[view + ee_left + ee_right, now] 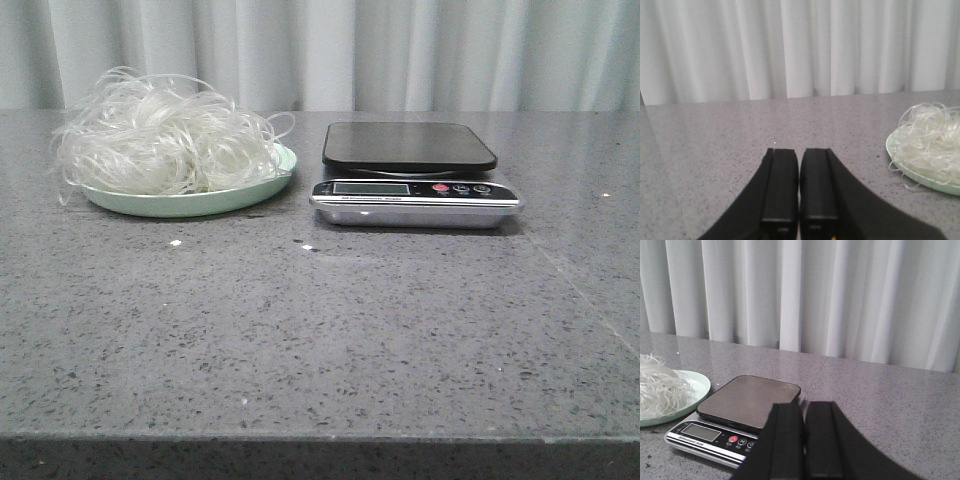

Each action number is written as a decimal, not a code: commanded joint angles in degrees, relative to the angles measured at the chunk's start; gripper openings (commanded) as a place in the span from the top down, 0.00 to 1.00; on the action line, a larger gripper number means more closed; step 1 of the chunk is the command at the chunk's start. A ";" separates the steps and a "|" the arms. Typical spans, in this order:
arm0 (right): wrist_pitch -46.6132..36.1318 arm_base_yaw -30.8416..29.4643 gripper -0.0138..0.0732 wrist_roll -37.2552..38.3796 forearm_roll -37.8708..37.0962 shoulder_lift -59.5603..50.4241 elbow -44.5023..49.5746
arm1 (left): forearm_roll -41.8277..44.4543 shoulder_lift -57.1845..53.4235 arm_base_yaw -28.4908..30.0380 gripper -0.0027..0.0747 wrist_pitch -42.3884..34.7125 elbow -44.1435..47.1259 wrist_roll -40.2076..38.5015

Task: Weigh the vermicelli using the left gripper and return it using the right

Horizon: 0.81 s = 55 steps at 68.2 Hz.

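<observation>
The vermicelli (160,135), a fluffy whitish nest of thin strands, sits on a pale green plate (190,203) at the back left of the table. A kitchen scale (412,175) with a bare black platform stands to its right. Neither gripper shows in the front view. In the left wrist view my left gripper (799,152) is shut and empty above bare table, with the vermicelli (932,142) off to one side. In the right wrist view my right gripper (804,406) is shut and empty, just in front of the scale (742,407); the vermicelli (660,387) lies to the left of it.
The grey speckled table (320,340) runs from the scale to the front edge. A few small white crumbs (176,242) lie in front of the plate. A pale curtain (400,50) hangs behind the table.
</observation>
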 commanded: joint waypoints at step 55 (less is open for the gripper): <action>-3.99 -0.28 0.67 0.06 -0.19 0.39 -1.69 | -2.38 -6.48 -4.81 0.79 -9.80 13.05 -0.60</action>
